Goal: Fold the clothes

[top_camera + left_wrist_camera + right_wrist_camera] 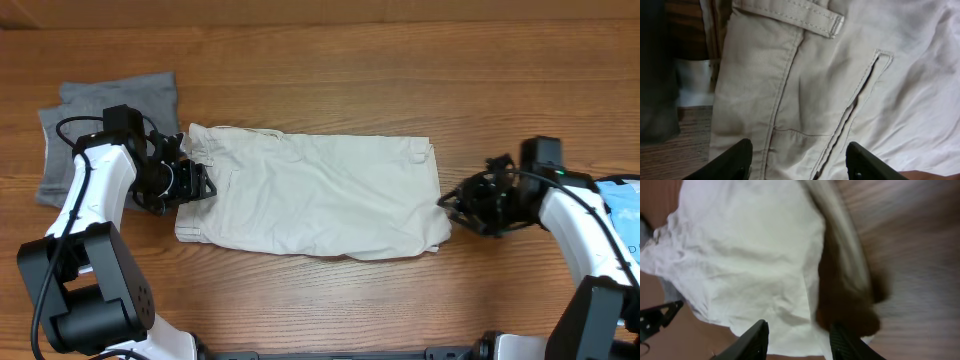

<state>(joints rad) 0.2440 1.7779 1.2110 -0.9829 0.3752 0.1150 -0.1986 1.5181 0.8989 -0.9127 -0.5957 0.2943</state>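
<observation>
While my two arms sit at opposite ends of the shorts [320, 195], I note how things lie. The shorts are flat on the tabletop [320, 60], a long pale rectangle running side to side. The waistband end is by my left arm and the leg hems are by my right. Left jaws: spread, fingers [732, 159] apart over the waistband and pocket seam, pinching nothing that I can see. Right jaws: also spread, fingers [754, 339] apart at the hem edge; that view is blurred, but no cloth looks clamped. A grey garment [110, 110] lies beyond my left arm, partly under it, apart from the job. A light-blue item [622, 195] shows at the far right edge. Progress, as I judge it: the shorts look folded once lengthwise, one leg over the other, edges fairly even, some wrinkles mid-panel. Left to do, probably: a crosswise fold bringing hems toward waistband, then smoothing. Roughly halfway, not finished.
</observation>
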